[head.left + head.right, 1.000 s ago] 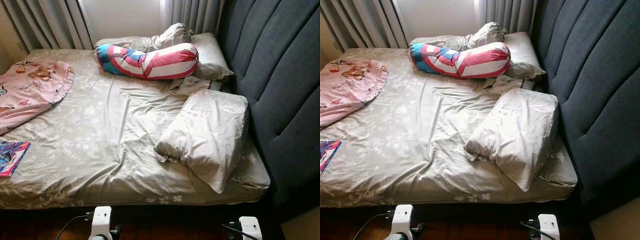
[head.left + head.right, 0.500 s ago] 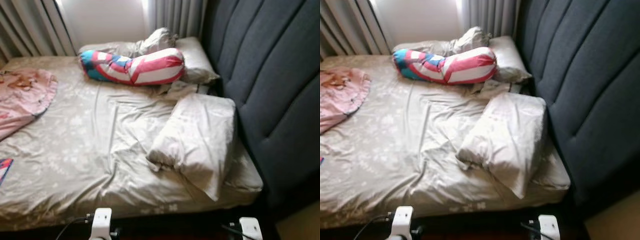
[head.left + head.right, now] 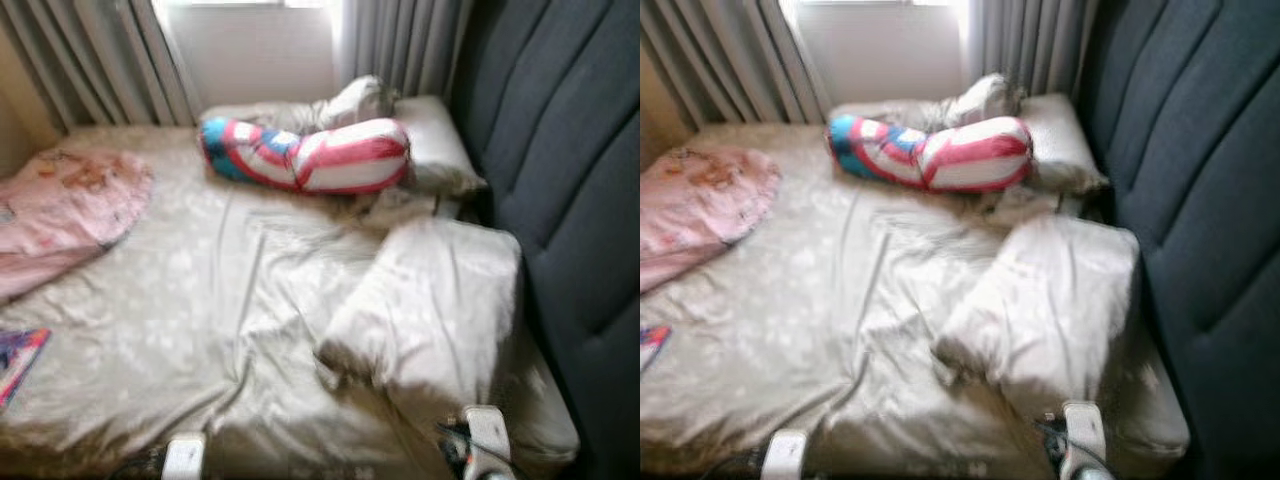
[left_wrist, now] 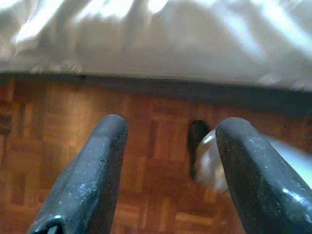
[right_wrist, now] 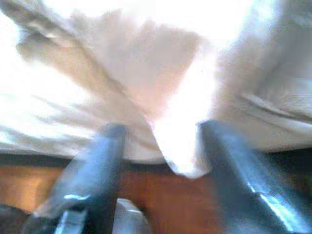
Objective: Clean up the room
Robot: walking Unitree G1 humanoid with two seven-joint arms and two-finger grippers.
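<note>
A beige pillow [image 3: 432, 305] lies askew on the right side of the bed [image 3: 180, 300], by the dark headboard [image 3: 575, 190]. A red, white and blue bolster [image 3: 310, 155] rests near the far pillows [image 3: 435, 140]. A pink blanket [image 3: 65, 205] is bunched on the left, and a colourful book [image 3: 20, 355] lies at the near left edge. My right gripper [image 5: 162, 130] is open, facing the hanging corner of the pillow at the bed's edge. My left gripper [image 4: 171, 129] is open and hangs over the wooden floor [image 4: 58, 126] beside the bed.
Grey curtains [image 3: 100, 60] and a bright window stand behind the bed. The padded headboard runs along the right. My wrists [image 3: 485, 435] show at the lower edge. The picture is blurred.
The camera has swung and come closer to the bed, so the whole scene has shifted. My right wrist sits higher in the picture, over the bed's near edge.
</note>
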